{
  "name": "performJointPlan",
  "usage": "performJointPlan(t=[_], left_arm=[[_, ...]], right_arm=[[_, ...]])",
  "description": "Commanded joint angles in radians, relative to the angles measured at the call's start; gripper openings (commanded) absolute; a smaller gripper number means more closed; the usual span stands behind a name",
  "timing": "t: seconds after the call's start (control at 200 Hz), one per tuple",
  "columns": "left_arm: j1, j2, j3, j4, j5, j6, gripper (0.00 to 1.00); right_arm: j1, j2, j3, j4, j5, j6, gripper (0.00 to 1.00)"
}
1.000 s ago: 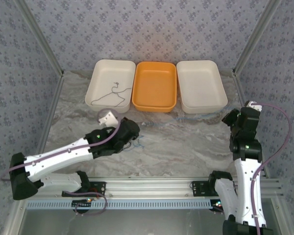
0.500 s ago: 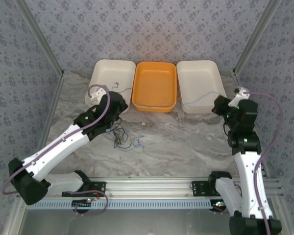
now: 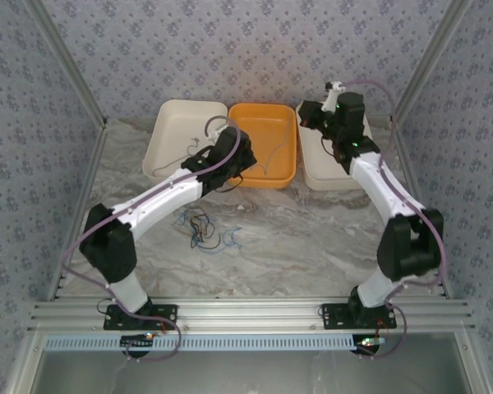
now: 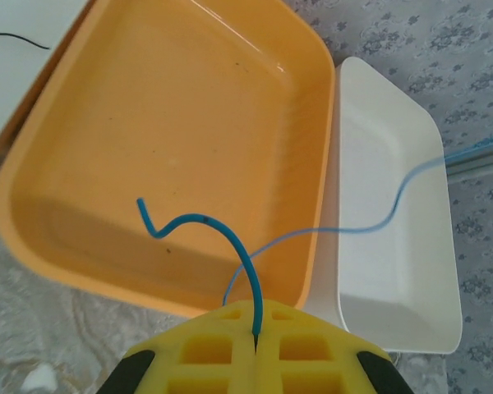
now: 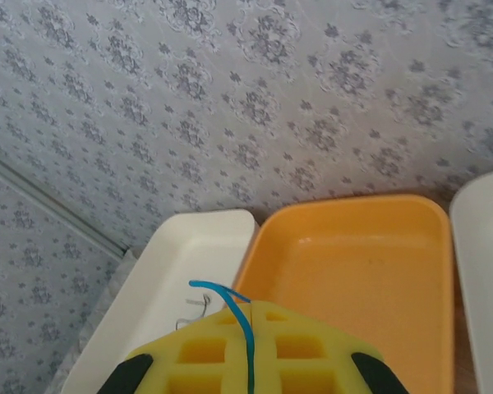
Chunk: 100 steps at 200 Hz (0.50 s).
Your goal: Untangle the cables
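We see one blue-green cable that is clamped at two places. In the left wrist view it comes out of the slit between the yellow pads of the left gripper, which is clenched on it. A short end curls up in the air above the orange tray. A much thinner-looking stretch runs away to the right, over the rim of this tray and across the right white tray.

In the right wrist view the right gripper is also closed tight on a blue-green cable, and a short hooked end sticks out to the left of its pads. It is probably the same cable in both grippers, but from above the line is too thin for us to follow all the way.

The other cables lie in two places. A loose tangle of cables, dark and blue-green, rests on the table in front of the trays. One dark cable lies inside the left white tray.

From above, the left gripper is at the near left corner of the orange tray. The right gripper is over the far end, where the orange tray meets the right white tray, near the patterned wall. The three trays stand in a row, side by side, at the far side of the table.
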Motion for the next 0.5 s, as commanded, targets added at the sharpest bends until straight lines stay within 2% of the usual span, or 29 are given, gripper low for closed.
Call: performJointPlan(t=[0.0,0.145,0.155,0.205,0.285,0.35,0.495], left_arm=[[0.048,0.088,0.074,0.016,0.06,0.009,0.0],[0.103,0.216,0.106,0.045,0.162,-0.048,0.0],[0.104,0.222,0.108,0.046,0.167,-0.049,0.0],[0.112,0.243,0.108,0.053,0.182,-0.066,0.0],[0.112,0.253,0.105,0.058,0.193,-0.081,0.0],[0.11,0.259,0.107,0.055,0.206,-0.087,0.0],[0.104,0.265,0.099,0.049,0.204,-0.098,0.0]], right_arm=[[0.021,0.143,0.111,0.068,0.014,0.044,0.0],[0.038,0.376,0.285,0.036,0.022,0.069,0.0],[0.039,0.392,0.3,0.026,0.021,0.071,0.02],[0.042,0.48,0.396,-0.042,-0.003,0.076,0.27],[0.05,0.544,0.489,-0.123,0.002,0.069,0.45],[0.061,0.53,0.485,-0.126,0.028,0.053,0.59],[0.066,0.46,0.455,-0.126,0.056,0.03,0.7]])
